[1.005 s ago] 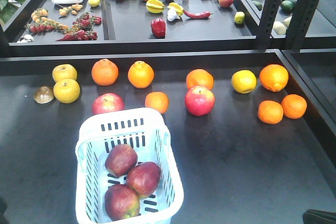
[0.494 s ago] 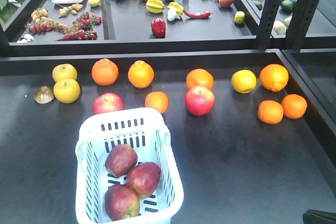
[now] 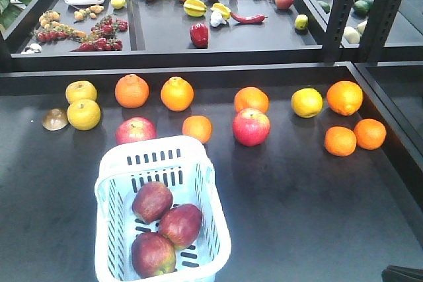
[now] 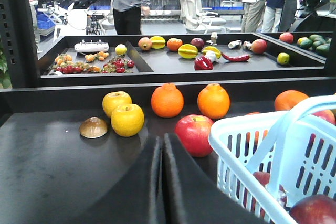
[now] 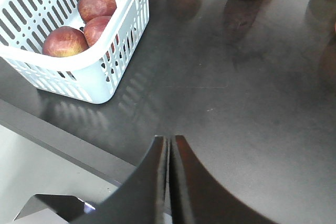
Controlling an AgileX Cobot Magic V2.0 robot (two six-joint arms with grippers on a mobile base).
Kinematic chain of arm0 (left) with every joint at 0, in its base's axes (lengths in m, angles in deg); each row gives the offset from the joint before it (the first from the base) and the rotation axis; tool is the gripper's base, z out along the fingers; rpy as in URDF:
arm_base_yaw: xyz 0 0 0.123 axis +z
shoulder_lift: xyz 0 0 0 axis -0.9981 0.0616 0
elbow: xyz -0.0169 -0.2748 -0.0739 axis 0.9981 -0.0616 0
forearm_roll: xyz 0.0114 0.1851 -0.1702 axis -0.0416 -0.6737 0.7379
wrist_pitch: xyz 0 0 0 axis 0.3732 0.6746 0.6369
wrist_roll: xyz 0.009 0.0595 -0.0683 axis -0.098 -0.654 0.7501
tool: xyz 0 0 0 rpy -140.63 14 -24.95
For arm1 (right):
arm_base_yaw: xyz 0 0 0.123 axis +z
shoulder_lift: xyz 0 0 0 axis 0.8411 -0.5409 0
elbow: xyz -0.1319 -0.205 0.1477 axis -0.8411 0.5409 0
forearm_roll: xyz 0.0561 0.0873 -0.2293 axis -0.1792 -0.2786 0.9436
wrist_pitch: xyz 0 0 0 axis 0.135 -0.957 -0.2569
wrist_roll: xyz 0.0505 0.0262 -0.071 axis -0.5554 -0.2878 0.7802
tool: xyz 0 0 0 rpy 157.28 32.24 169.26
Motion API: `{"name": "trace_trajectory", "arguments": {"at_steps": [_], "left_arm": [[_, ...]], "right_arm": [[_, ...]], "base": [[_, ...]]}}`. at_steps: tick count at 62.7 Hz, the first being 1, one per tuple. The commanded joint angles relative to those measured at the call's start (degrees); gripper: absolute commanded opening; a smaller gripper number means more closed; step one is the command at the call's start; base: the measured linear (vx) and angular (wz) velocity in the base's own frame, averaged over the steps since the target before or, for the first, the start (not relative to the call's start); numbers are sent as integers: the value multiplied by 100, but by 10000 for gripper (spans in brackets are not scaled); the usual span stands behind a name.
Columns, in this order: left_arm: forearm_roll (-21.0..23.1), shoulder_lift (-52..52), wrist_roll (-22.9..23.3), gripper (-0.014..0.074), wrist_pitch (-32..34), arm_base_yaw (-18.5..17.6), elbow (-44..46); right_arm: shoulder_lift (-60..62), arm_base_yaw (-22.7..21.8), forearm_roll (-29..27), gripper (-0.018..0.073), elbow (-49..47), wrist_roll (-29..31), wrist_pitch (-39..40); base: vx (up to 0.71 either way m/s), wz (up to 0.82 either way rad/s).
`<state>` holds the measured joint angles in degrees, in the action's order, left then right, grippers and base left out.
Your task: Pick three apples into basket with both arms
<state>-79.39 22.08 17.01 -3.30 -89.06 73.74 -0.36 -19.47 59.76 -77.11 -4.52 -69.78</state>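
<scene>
At the near edge of the table, beside the basket (image 5: 100, 56), my right gripper (image 5: 169, 182) sits with its fingers pressed flat together, holding nothing, over bare dark tabletop. My left gripper (image 4: 161, 182) is the same on the basket's other side: fingers closed to a thin seam, empty, low over the table with the basket's slotted wall just to its right.

Compared with the front views from a second and half a second ago, almost nothing has changed. The basket has not shifted, and my right gripper just enters the bottom-right corner of the front view in all of them, so I judge both arms are parked back near the table edge.

Inside the basket lie the three dark apples (image 3: 162, 229), bunched and touching one another toward its near end: one farther in, one to its right, one nearest me. Just behind the basket's far rim sits a brighter red apple (image 3: 135, 131), with a small orange (image 3: 197, 128) beside it and another red apple (image 3: 251, 127) farther right of the basket. Beyond those runs a row of oranges and yellow fruit.

With three apples in and both grippers empty and clear, I read the task as finished; I see nothing left to place.
</scene>
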Motion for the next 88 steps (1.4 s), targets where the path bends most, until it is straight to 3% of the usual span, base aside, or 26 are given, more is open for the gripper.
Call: {"name": "trace_trajectory", "arguments": {"at_steps": [1,11,23,39,46,64,88], "left_arm": [[63,-36,78,-6,459,5,140],[64,-36,338,-6,591,5,140],[306,-30,96,-6,1387,26,193],[500,-17,-54,-6,771,26,181],[512,-17,37,-6,815,55,181],[656,-17,38,-6,864,758,181],[648,-17,38,-6,859,777,181]], "right_arm": [[-38,-21,98,-5,-149,25,320],[-38,-21,98,-5,-149,25,320],[-38,-21,98,-5,-149,25,288],[-38,-21,98,-5,-149,25,275],[-38,-21,98,-5,-149,25,275],[-38,-21,98,-5,-149,25,275],[-38,-21,98,-5,-149,25,275]], "base": [[0,0],[0,0],[0,0],[0,0],[0,0],[0,0],[0,0]]}}
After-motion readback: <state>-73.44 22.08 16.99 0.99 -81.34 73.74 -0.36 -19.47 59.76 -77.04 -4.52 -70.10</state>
